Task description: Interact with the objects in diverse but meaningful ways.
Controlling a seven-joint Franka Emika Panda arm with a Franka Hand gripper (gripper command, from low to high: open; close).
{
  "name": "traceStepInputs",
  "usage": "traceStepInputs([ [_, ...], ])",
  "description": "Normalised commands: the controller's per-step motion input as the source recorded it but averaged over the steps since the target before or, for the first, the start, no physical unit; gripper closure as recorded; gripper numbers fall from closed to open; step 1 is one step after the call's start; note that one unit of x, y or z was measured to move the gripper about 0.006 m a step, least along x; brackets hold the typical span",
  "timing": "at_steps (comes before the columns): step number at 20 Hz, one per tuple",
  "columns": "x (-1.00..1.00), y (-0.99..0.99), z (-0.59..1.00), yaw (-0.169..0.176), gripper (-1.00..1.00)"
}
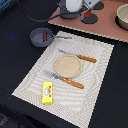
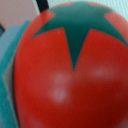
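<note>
A red tomato with a dark green star-shaped top fills the wrist view, very close to the camera; a finger shows at the left edge there. In the exterior view my gripper is at the far edge over the pink board, beside dark grey round pieces; the tomato is partly hidden there. A dark grey pot with a red-brown piece inside stands at the exterior view's left. A yellow block with red marks lies on the near end of the placemat. Two brown-handled utensils flank a tan round plate.
A pale bowl stands at the far right on the pink board. A black cloth covers the table around the placemat. A teal edge shows beside the tomato in the wrist view.
</note>
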Motion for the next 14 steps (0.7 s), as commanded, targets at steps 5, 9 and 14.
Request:
traceStepInputs([
  [5, -0.90, 0.44, -0.05, 0.083, 1.00],
  [9, -0.89, 0.43, -0.14, 0.083, 1.00],
  [14, -0.53, 0.58, -0.11, 0.052, 1.00],
])
